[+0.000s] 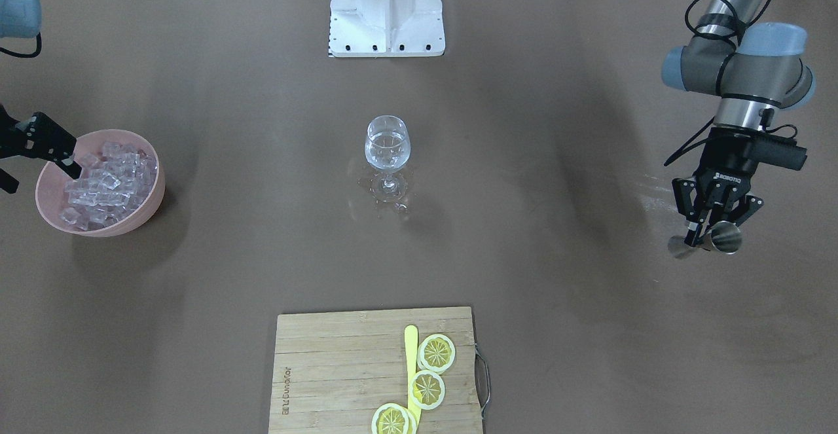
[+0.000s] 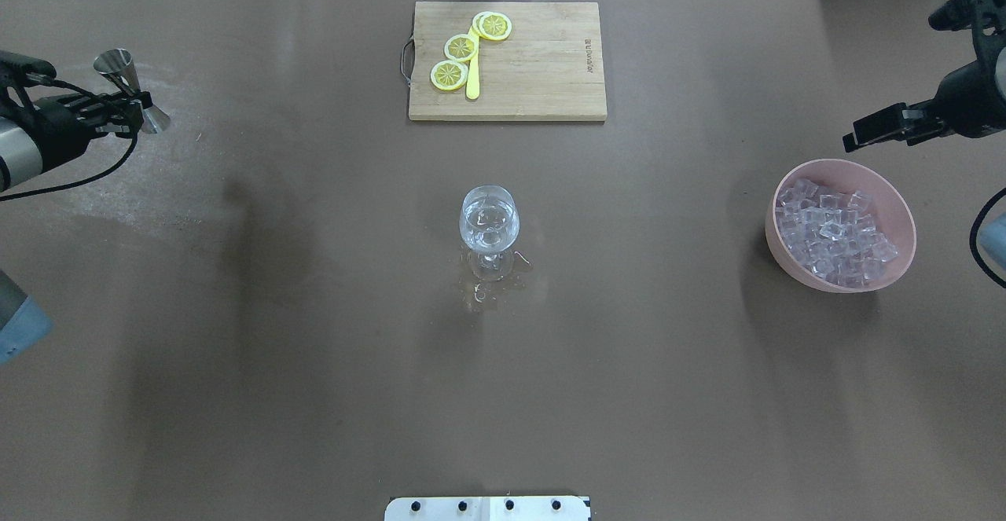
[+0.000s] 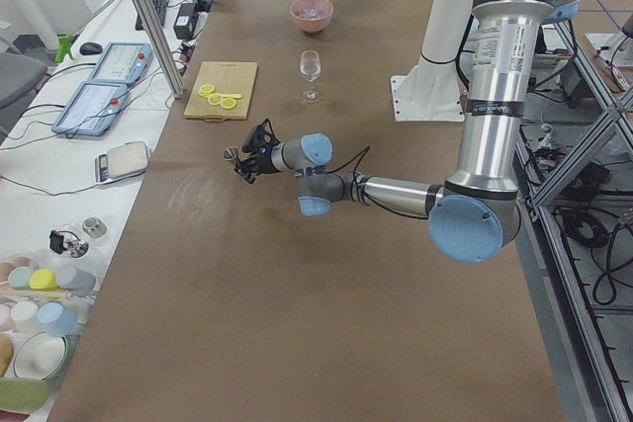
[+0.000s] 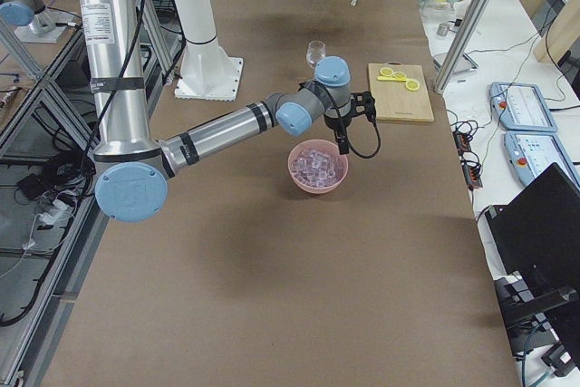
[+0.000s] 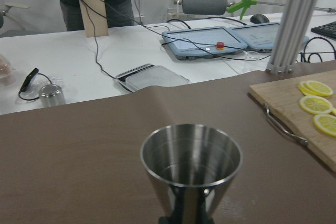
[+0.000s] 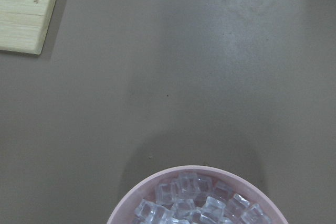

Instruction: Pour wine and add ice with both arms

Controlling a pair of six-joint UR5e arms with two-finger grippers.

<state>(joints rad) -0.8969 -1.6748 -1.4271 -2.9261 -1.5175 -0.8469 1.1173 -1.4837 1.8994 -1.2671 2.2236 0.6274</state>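
Observation:
A stemmed wine glass (image 1: 387, 146) with clear liquid stands mid-table, and small clear puddles (image 1: 383, 201) lie around its foot. The ice (image 1: 105, 182) is heaped in a pink bowl (image 1: 46, 182) and also shows in the right wrist view (image 6: 199, 205). My left gripper (image 1: 704, 234) is shut on a steel jigger (image 5: 190, 166) and holds it off to the side, far from the glass. My right gripper (image 1: 69, 165) hangs over the bowl's rim. Its jaws are open.
A wooden cutting board (image 1: 327, 368) with four lemon slices (image 1: 427, 388) and a yellow stick (image 1: 411, 362) lies at the operators' edge. The white base block (image 1: 386, 8) stands on the robot's side. Bare brown table lies between glass, bowl and jigger.

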